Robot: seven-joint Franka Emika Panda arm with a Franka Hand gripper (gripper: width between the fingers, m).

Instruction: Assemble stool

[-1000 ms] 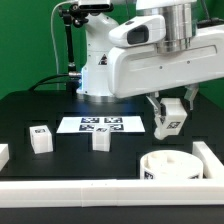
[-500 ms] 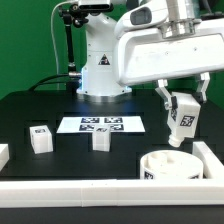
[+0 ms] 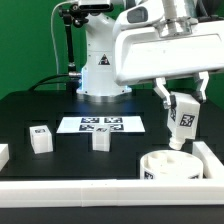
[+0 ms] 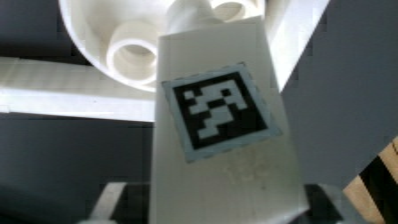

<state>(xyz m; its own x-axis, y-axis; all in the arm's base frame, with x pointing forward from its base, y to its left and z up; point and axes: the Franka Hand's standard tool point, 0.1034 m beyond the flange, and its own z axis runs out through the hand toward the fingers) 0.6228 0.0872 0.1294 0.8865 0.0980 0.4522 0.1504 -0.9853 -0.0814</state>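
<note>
**Leg held over seat: risk of misalignment**

1 loose leg and another are lying on the desk. The fingers are pinching a tilted leg above the seat, clear of it. Lowered at this tilt, the leg is likely risking a jammed socket or a slip.

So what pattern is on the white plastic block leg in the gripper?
A square black-and-white tag marker, clearest in the wrist view.
</note>
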